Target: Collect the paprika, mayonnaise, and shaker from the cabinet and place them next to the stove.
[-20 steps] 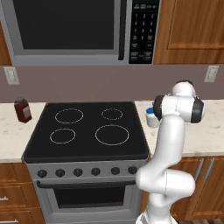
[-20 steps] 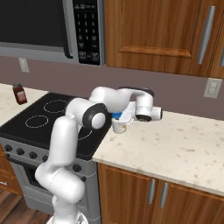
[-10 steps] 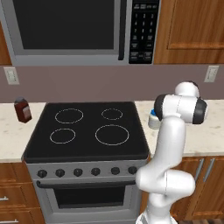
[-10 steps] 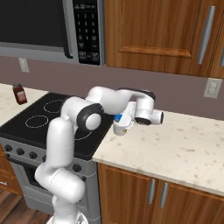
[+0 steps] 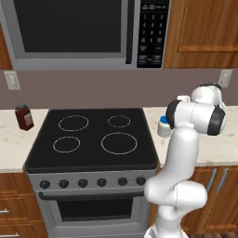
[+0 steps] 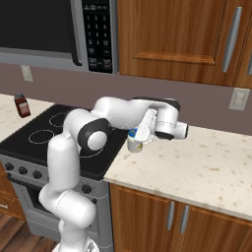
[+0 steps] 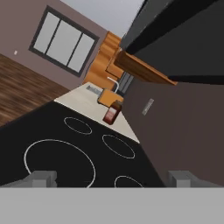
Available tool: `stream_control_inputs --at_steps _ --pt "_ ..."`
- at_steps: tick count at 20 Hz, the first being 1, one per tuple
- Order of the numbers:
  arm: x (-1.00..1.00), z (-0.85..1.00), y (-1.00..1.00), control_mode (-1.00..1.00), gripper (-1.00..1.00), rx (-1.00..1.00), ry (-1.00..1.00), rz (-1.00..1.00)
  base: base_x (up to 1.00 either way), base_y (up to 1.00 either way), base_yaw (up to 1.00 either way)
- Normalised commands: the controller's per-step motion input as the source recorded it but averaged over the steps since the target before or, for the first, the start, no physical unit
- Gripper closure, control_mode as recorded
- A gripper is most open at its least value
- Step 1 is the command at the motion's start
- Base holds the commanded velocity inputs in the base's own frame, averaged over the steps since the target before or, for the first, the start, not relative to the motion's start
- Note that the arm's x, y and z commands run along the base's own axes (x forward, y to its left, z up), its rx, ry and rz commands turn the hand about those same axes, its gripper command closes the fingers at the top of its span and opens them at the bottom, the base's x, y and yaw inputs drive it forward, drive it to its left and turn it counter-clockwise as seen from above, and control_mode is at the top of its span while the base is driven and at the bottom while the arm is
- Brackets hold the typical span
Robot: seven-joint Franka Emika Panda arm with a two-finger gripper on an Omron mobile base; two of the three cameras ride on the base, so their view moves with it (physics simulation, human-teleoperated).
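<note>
We see the stove [image 5: 93, 135] as the largest thing before us, its black glass top marked with four thin white rings, sitting between two stretches of pale speckled counter [image 6: 197, 167]. Above it hangs the microwave [image 5: 83, 32], and to the right of that the brown wooden cabinet [image 6: 187, 39] with its long silver handle, its door closed in both base views. Our white arm rises in front of the stove's right corner and bends over the counter just right of the cooktop.

The gripper [image 7: 113, 178] points across the stove; in the hand view its two finger tips stand far apart at the bottom corners, spread wide with nothing between them.

The paprika [image 5: 24, 116] stands upright on the counter to the left of the stove, close to its edge and near the back wall. The mayonnaise [image 6: 134, 141] stands upright on the counter just right of the stove, right beside our wrist, its blue lid up; we cannot tell whether the hand touches it. A wall outlet [image 5: 12, 81] sits above the paprika.
</note>
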Motion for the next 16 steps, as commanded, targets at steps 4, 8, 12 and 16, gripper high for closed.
stream_control_inputs --at_steps 4,8,12,16 --pt "-0.73 0.29 0.57 -1.0 -1.0 0.0 0.0 0.0 0.0 0.0 0.0" --pt "-0.6 0.37 0.83 -1.0 -1.0 -0.01 0.04 0.0 0.0 0.0 0.0" --pt "-0.52 0.45 0.87 -1.0 -1.0 -0.02 0.1 0.0 0.0 0.0 0.0" --pt "-0.62 0.5 0.81 -1.0 -1.0 0.0 0.15 0.0 0.0 0.0 0.0"
